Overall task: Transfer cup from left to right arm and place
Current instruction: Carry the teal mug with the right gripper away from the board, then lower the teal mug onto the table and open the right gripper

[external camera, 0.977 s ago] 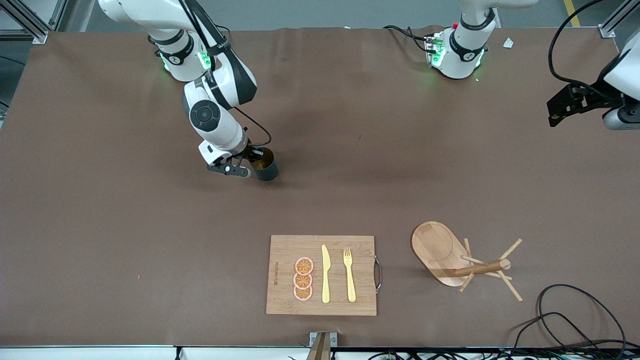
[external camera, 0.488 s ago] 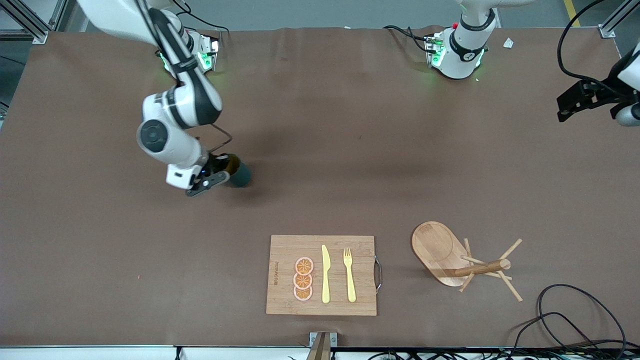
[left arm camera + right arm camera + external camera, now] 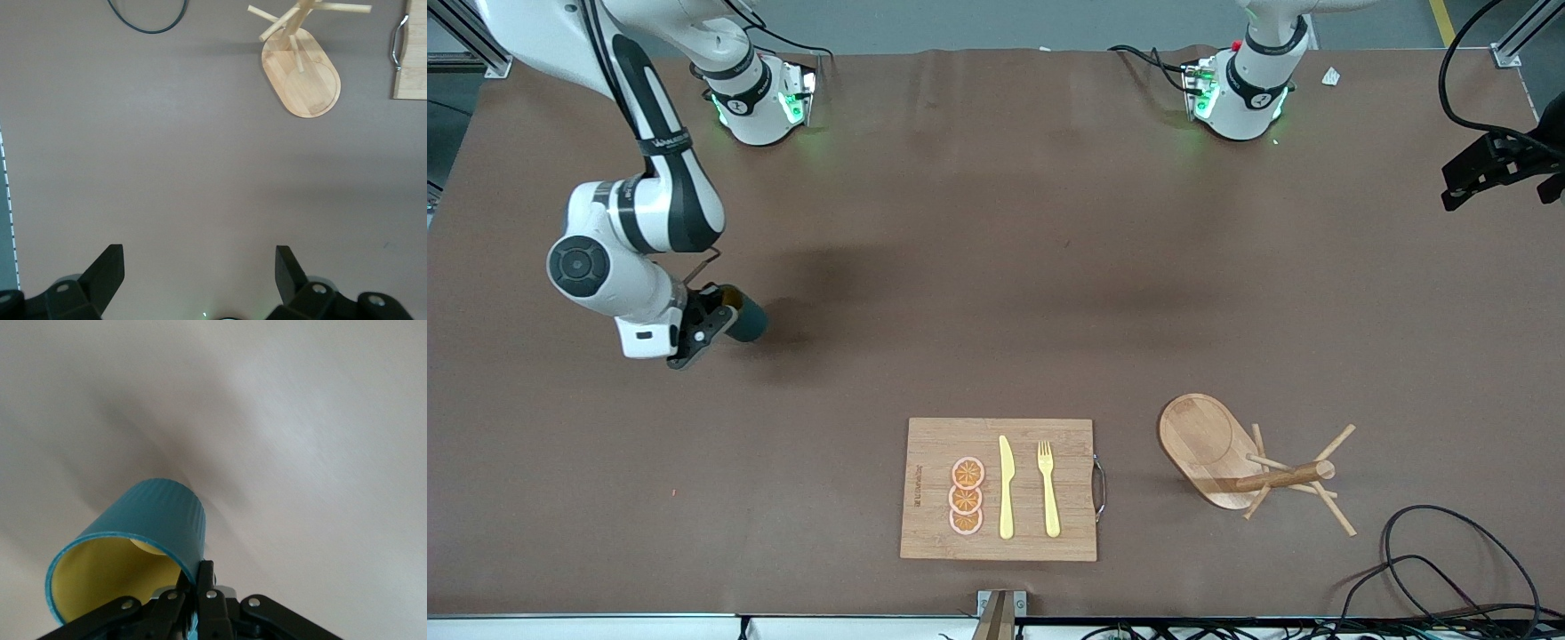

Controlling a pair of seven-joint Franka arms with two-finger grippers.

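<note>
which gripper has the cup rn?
The right gripper, fingers shut on the cup at its rim, over the table's right-arm end. The left gripper is open and empty.

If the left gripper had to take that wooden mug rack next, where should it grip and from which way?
Probably the central post, from above. The rack stands on its base on the table, so the post runs roughly upright and is thin enough for the open left gripper, with jaws across it between the pegs. The oval base looks too wide. The right gripper is busy with the cup.
</note>
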